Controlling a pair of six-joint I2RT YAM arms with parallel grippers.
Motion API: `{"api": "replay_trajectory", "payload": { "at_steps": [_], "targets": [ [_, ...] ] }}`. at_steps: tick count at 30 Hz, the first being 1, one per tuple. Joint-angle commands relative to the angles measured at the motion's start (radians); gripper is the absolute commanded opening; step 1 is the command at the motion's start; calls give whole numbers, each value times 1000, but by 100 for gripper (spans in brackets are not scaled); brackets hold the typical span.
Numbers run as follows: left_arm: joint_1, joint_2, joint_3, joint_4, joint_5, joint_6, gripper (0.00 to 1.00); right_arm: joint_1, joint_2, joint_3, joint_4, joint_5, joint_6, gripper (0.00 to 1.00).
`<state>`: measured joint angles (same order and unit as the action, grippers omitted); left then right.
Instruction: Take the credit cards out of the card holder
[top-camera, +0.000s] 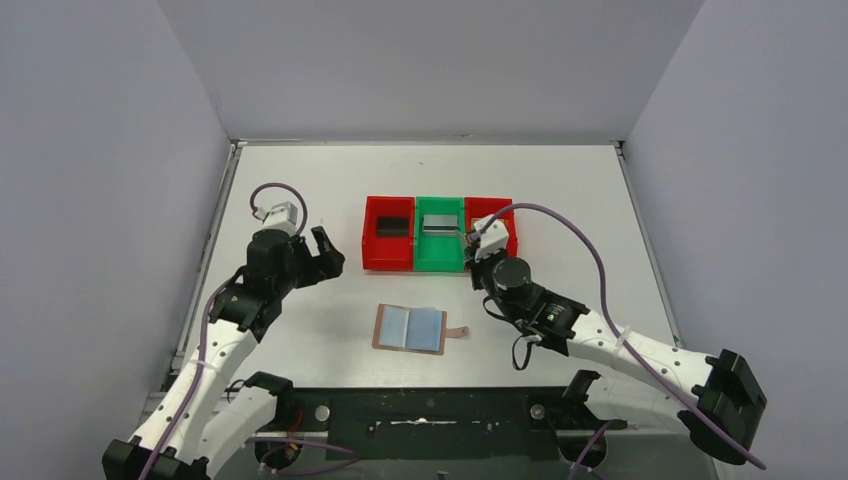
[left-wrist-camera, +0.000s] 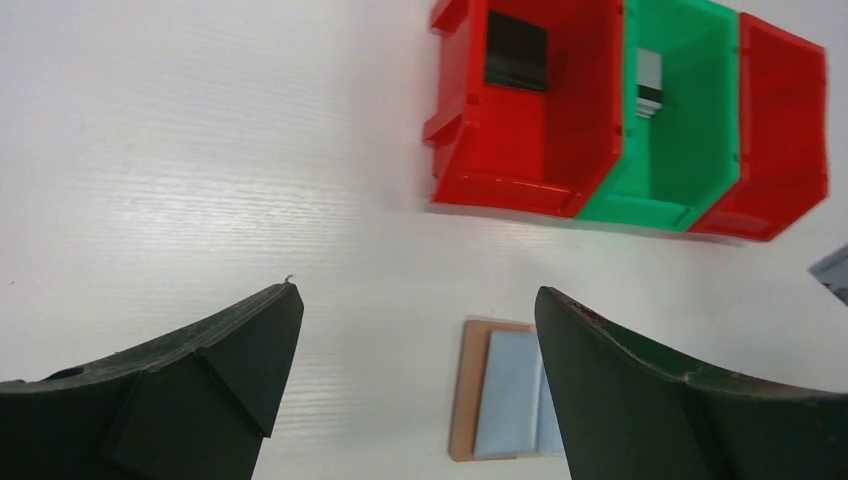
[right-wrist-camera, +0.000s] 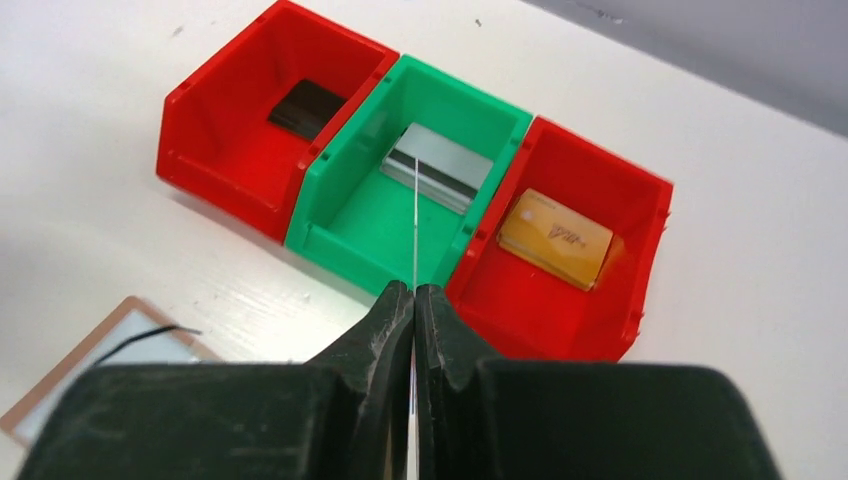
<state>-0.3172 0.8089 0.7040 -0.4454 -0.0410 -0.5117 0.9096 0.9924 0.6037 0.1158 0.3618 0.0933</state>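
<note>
The left end effector (left-wrist-camera: 418, 296) hangs wide open and empty over bare counter (top-camera: 300, 180), well to the left of the green bin (right-wrist-camera: 360, 255). The right end effector (right-wrist-camera: 413, 290) is pinched tight on a thin card (right-wrist-camera: 413, 220), seen edge-on over that bin's near rim. The card holder (top-camera: 410, 328) lies spread open on the counter in front of the green bin, apart from it, and a silver-grey card (right-wrist-camera: 440, 168) rests inside the bin.
</note>
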Motion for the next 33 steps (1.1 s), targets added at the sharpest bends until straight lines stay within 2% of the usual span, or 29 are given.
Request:
{"api": "replay_trajectory", "payload": {
  "at_steps": [1,3,7,12,14,19,24,29,33],
  "targets": [
    [80,51,51,-33,-45,18,88,-26,91,117,62,42,-195,0],
    [97,44,49,-33,-59,17,88,-48,149,173,21,2,-230,0],
    [104,4,36,-29,-106,10,88,-91,260,287,-33,-186,-328,0],
    [106,-43,29,-33,-143,4,90,-137,447,511,-278,-315,-498,0],
    [106,-58,26,-31,-155,3,90,-155,517,569,-310,-339,-541,0],
    [108,-80,20,-27,-142,-1,91,-166,644,677,-325,-301,-678,0],
    [107,-77,22,-23,-121,2,91,-170,784,836,-440,-277,-787,0],
    [108,-92,18,-30,-132,-1,91,-171,842,852,-424,-200,-841,0],
    [108,-103,14,-28,-117,2,91,-179,856,840,-410,-224,-872,0]
  ]
}}
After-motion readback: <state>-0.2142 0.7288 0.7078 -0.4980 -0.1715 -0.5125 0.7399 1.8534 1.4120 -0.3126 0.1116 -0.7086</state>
